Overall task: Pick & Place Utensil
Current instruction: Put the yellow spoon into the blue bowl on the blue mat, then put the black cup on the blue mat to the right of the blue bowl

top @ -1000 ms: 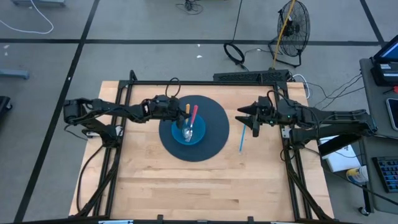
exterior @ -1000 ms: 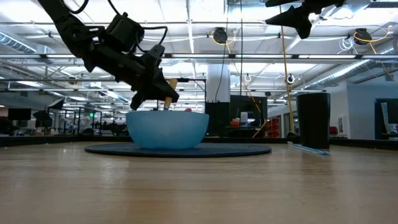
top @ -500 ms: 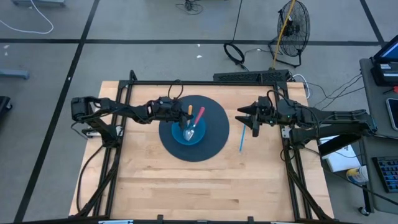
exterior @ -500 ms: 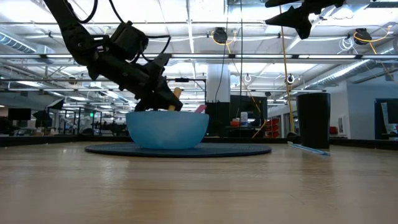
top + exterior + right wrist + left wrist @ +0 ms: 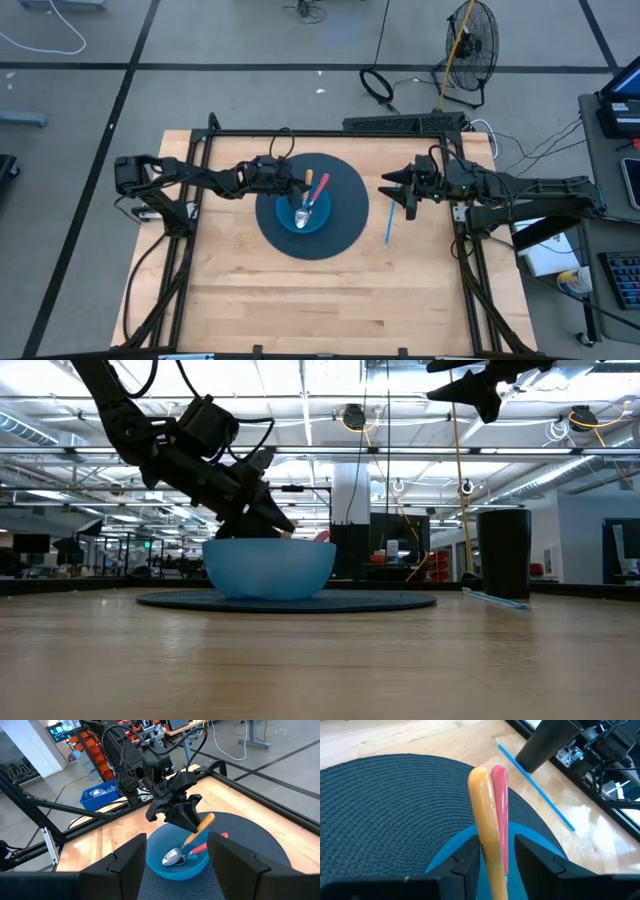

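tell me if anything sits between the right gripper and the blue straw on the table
A black cup does. The right gripper hangs high above the table's right side, and the blue straw lies on bare wood just beside the dark mat, nothing across it. The left gripper is at the blue bowl.

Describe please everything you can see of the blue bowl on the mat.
The blue bowl is round, smooth and plain, probably plastic. It stands upright near the middle of a dark round woven mat. Inside lie two spoons with metal heads, one with an orange handle and one with a pink handle, both leaning on the rim. The left gripper is at the orange handle, just above the rim.
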You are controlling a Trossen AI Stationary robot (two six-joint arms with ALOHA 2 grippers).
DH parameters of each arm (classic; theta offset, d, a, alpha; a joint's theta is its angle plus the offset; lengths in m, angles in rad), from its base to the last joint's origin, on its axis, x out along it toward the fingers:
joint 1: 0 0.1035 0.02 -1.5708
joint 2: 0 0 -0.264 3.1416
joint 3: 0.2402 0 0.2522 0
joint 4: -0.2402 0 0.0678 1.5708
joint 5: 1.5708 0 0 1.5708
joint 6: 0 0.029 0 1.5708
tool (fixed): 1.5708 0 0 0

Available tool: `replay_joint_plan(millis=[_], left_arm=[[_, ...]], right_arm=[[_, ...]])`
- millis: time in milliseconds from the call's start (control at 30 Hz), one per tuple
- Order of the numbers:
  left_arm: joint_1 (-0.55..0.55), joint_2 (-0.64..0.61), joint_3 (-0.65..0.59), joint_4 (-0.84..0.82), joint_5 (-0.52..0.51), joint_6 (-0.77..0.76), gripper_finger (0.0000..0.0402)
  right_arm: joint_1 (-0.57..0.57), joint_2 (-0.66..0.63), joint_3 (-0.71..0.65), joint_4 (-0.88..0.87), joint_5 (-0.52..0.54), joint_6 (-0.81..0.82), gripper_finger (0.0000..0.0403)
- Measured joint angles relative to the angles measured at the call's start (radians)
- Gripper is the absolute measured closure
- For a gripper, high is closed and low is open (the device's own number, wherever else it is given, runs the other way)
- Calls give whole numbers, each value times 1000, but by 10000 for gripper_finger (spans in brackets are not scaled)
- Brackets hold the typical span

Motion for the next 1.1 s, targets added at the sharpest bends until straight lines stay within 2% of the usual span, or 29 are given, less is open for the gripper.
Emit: replay_joint_plan(millis=[267, 433, 667, 733, 867, 1100], left_arm=[[7, 0, 0, 1, 2, -5, 250], [17, 0, 0, 3, 9, -18, 251], [42, -4, 0, 112, 188, -78, 278], [46, -32, -1, 129, 243, -89, 288], [45, -124, 0, 112, 289, -68, 308], [51, -346, 0, 10, 282, 1, 335]], right_arm=[[0, 0, 0, -1, -3, 0, 200], [0, 0, 0, -1, -4, 0, 200], [0, 0, 0, -111, 13, 1, 201], [0, 0, 0, -173, 45, 11, 203], [-6, 3, 0, -307, 74, 46, 212], [-51, 30, 2, -463, 77, 99, 241]])
